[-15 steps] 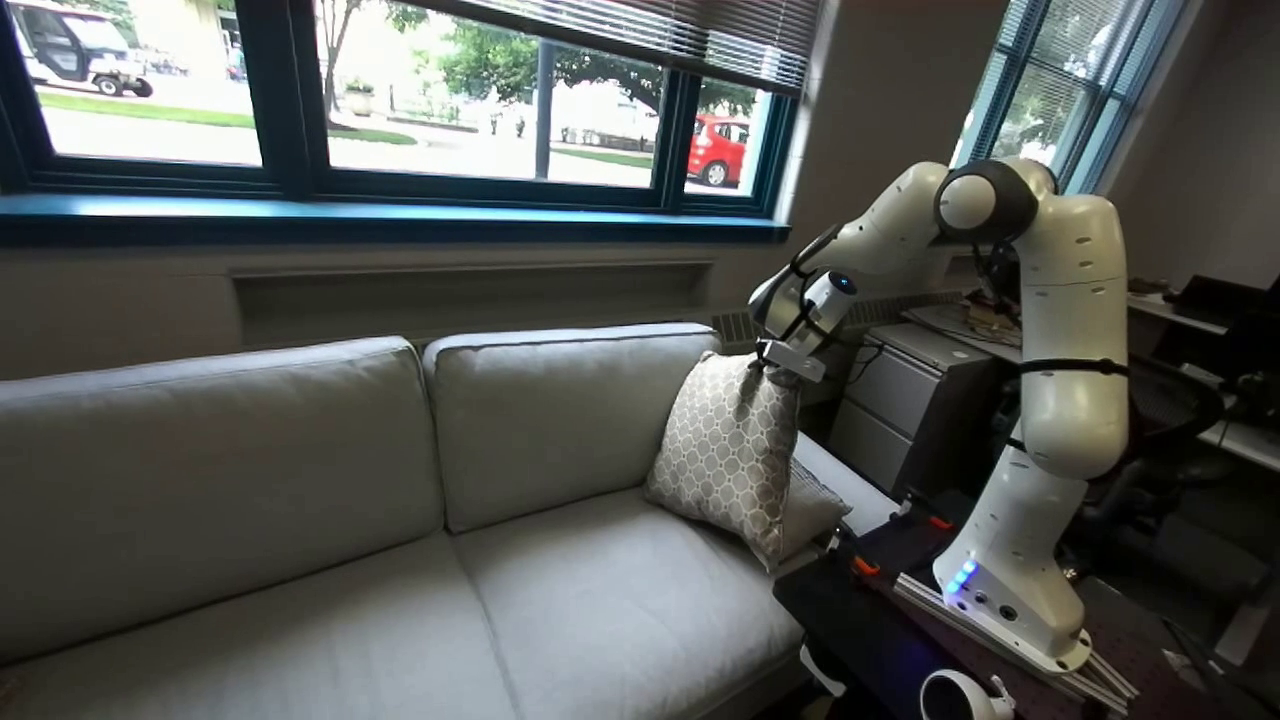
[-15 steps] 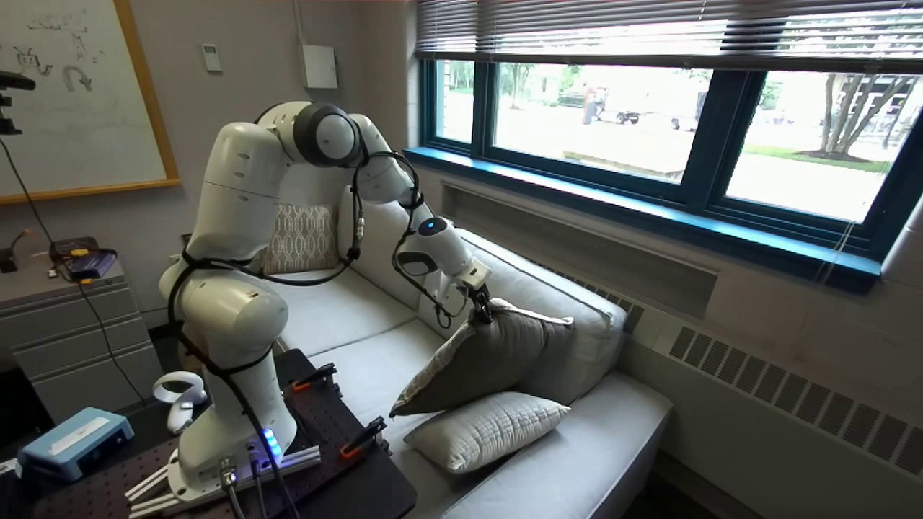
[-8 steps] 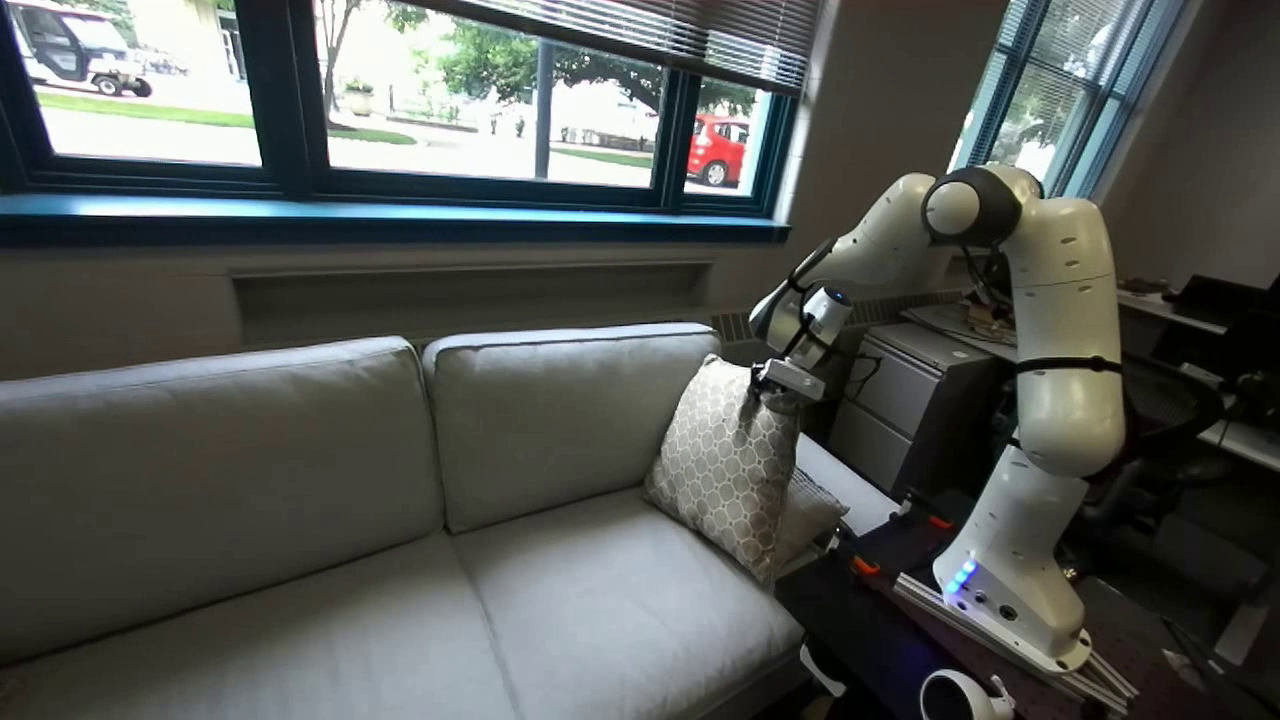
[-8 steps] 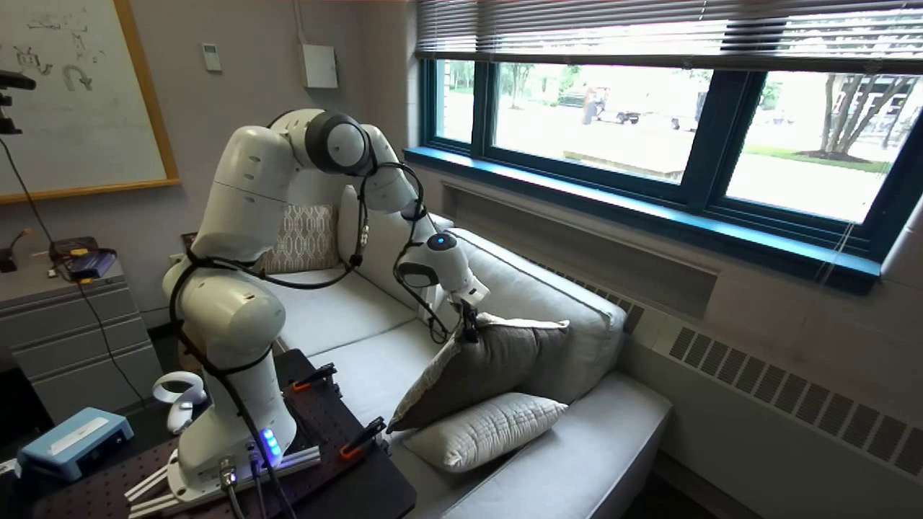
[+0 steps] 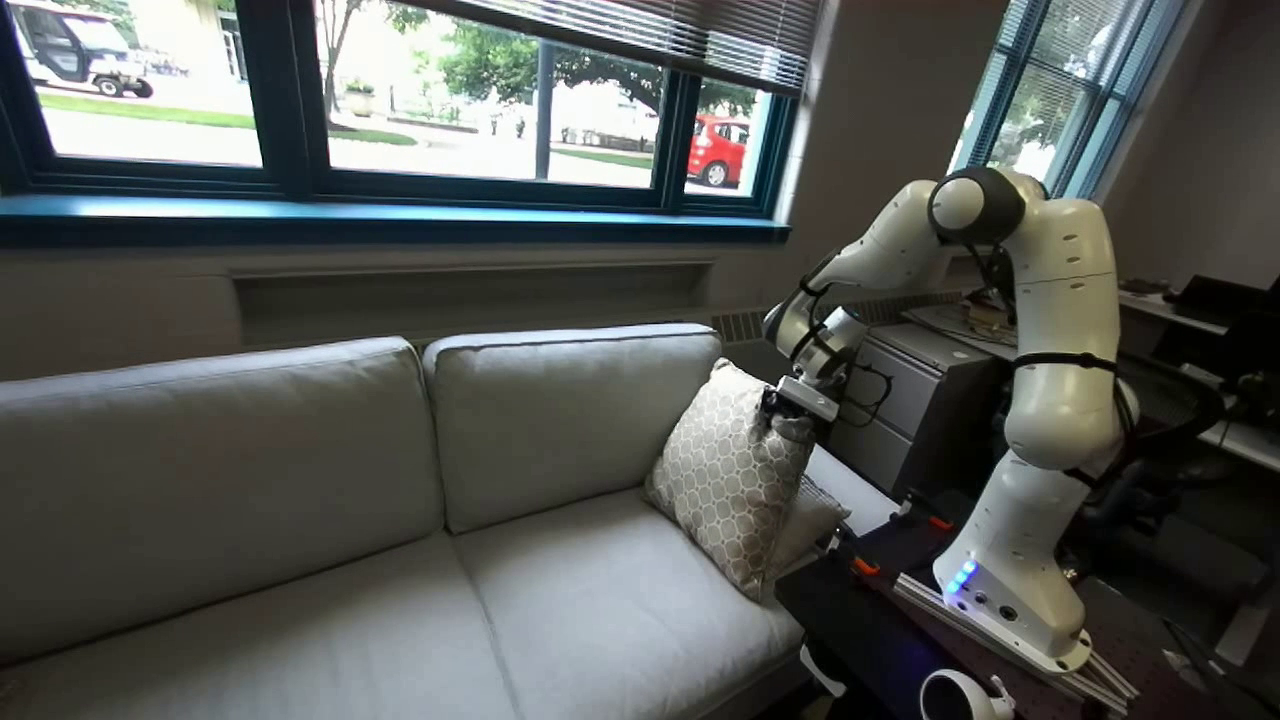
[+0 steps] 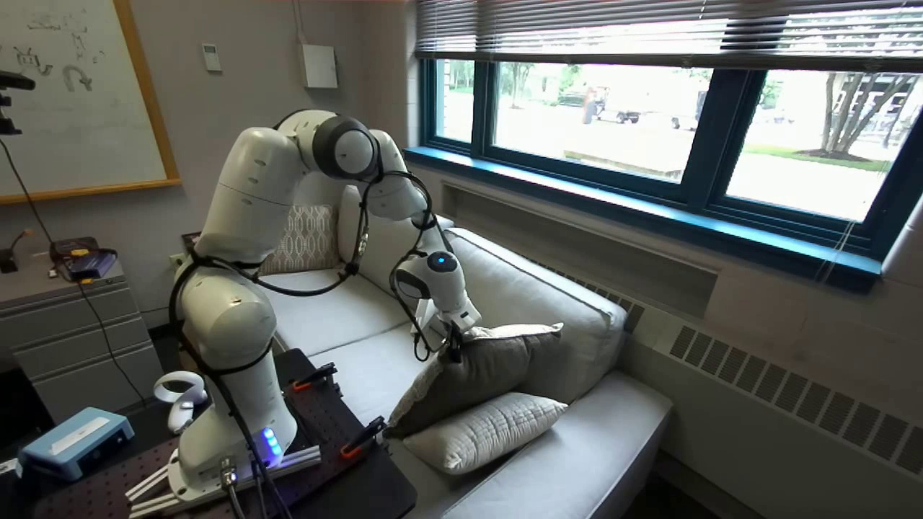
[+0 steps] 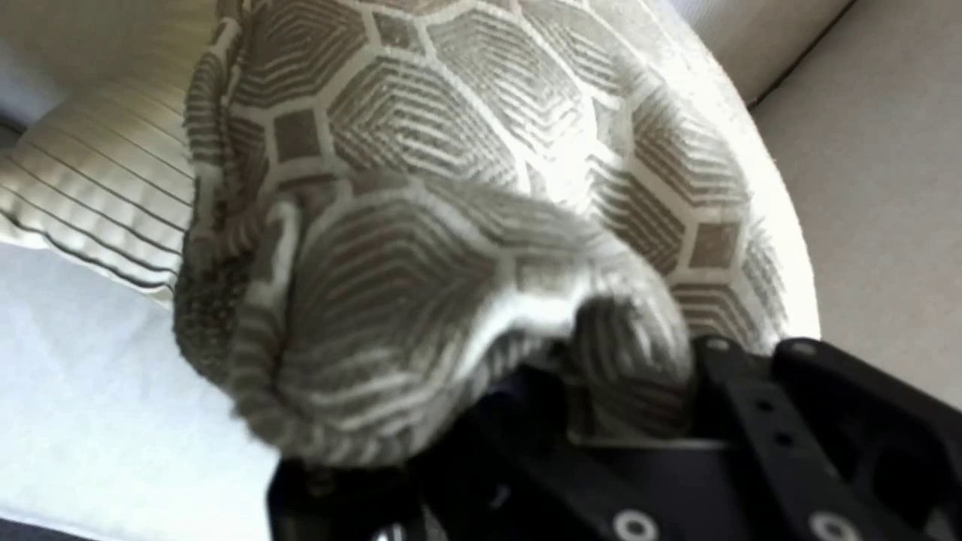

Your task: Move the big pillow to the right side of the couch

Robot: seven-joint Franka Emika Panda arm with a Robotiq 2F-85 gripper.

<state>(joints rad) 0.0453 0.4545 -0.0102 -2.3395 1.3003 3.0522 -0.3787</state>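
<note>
"One corner of the big pillow point(image 5: 728, 480) vanishes into the claw point(image 6: 453, 352). Is that a real grip?"

"Yes, clenched on it: the lattice cloth bunches up there. In the wrist view the folds hide the claw's tips, so I can't see how deep they bite."

"Where's the rest of the pillow?"

"Below the claw, tilted, on the couch point(image 5: 570, 570), at the end by the armrest point(image 6: 577, 454). In an exterior view its lattice face is mostly turned away; in the wrist view it runs off the top edge."

"And the small white pillow point(image 6: 483, 436)?"

"Lower than the claw, on the armrest side of the big one, which covers much of it in an exterior view. The wrist view cuts it at the left edge. Whether the two touch, I can't tell."

"Anything farther off?"

"A patterned pillow point(image 6: 308, 241), well apart from the claw at the couch's far end, partly hidden behind the robot arm point(image 6: 239, 209)."

"How much of the couch can you make out?"

"Part: in an exterior view, away from the claw, it runs off the left edge. The dark surface point(image 6: 378, 481), lower than the claw, is cropped at the bottom in both exterior views."
</note>
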